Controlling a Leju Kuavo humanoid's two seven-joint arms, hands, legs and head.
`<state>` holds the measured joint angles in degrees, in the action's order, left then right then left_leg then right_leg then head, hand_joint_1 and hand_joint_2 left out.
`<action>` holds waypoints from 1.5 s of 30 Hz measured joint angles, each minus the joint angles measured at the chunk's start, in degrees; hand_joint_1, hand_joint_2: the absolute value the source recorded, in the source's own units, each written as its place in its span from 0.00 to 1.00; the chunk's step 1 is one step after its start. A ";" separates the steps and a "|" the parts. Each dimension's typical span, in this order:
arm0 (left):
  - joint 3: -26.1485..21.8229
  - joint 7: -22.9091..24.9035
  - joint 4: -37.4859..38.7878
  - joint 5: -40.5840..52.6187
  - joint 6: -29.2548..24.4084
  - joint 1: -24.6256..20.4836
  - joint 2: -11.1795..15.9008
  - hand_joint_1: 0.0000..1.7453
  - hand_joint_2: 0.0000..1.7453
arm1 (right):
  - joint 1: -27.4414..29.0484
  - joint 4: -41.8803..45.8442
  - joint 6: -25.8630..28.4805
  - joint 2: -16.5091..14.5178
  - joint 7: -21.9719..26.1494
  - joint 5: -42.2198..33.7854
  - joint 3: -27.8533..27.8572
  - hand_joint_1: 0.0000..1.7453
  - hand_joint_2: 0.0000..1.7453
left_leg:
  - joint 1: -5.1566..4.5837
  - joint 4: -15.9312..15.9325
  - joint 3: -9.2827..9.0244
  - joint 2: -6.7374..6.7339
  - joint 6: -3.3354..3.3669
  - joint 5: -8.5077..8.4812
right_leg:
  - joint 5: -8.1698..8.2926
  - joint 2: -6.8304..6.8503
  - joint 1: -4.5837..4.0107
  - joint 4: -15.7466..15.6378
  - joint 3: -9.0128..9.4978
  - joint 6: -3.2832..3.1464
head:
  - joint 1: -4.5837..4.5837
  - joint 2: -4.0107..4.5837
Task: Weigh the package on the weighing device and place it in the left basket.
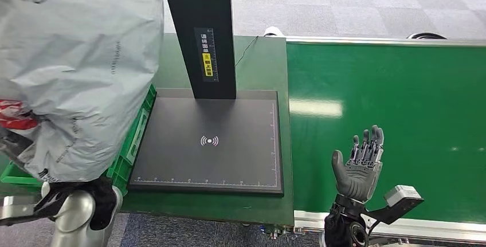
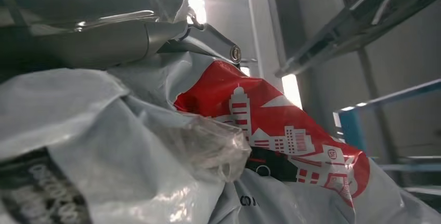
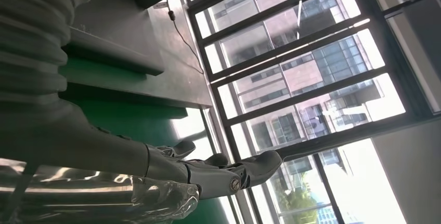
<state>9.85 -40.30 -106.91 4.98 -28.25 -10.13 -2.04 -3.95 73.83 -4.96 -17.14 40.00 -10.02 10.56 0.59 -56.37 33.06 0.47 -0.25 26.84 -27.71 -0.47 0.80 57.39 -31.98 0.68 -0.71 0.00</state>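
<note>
Left of the scale (image 1: 209, 144), above the green basket (image 1: 133, 144): grey package (image 1: 74, 69), carried by left hand, grip hidden, for lowering in. Right hand (image 1: 360, 167): spread, empty, kept clear.

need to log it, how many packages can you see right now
1: a large grey package held up by the left hand, over the green basket left of the scale. It may hide others in the basket.

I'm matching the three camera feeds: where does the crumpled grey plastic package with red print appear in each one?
Head view: grey plastic package fills the upper left, above the green basket.
Left wrist view: it fills the lower frame.
Right wrist view: not in it.
Shared landmark: the package's red print.
</note>
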 joint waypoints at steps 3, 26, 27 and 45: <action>-0.85 0.00 -3.71 -3.03 4.49 0.83 0.34 1.00 1.00 | 0.09 0.00 -0.30 0.00 0.00 0.11 0.49 0.00 1.00 | 0.00 0.00 0.00 0.00 0.00 0.00 | -0.01 0.00 0.00 0.00 0.00 0.00 | 0.00 0.00; -10.81 0.13 -7.03 -8.37 13.75 1.13 0.02 1.00 1.00 | 0.82 0.02 -1.85 -0.41 0.00 -0.03 1.95 0.00 1.00 | 0.00 0.00 -0.01 -0.01 0.00 0.01 | 0.00 0.00 0.00 0.00 0.00 0.00 | 0.01 0.00; -10.84 0.13 -6.91 -8.37 13.75 1.12 0.07 1.00 1.00 | 0.84 0.02 -1.85 -0.42 0.00 -0.03 1.95 0.00 1.00 | 0.00 0.00 -0.01 -0.01 0.00 0.01 | 0.00 0.00 0.00 0.00 0.00 0.00 | 0.01 0.00; -17.27 0.13 6.88 5.06 3.89 -0.01 1.54 1.00 1.00 | 0.99 0.26 -1.83 -1.19 -0.07 0.40 1.78 0.00 1.00 | 0.01 0.01 -0.03 0.00 -0.01 -0.01 | 0.00 0.00 -0.02 0.00 0.01 0.00 | 0.01 0.00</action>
<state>-7.42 -40.17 -100.02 10.04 -24.36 -10.14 -0.49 -2.96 74.09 -6.79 -18.33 39.93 -9.62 12.33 0.60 -56.36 33.03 0.47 -0.26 26.83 -27.71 -0.47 0.78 57.39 -31.97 0.68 -0.70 0.00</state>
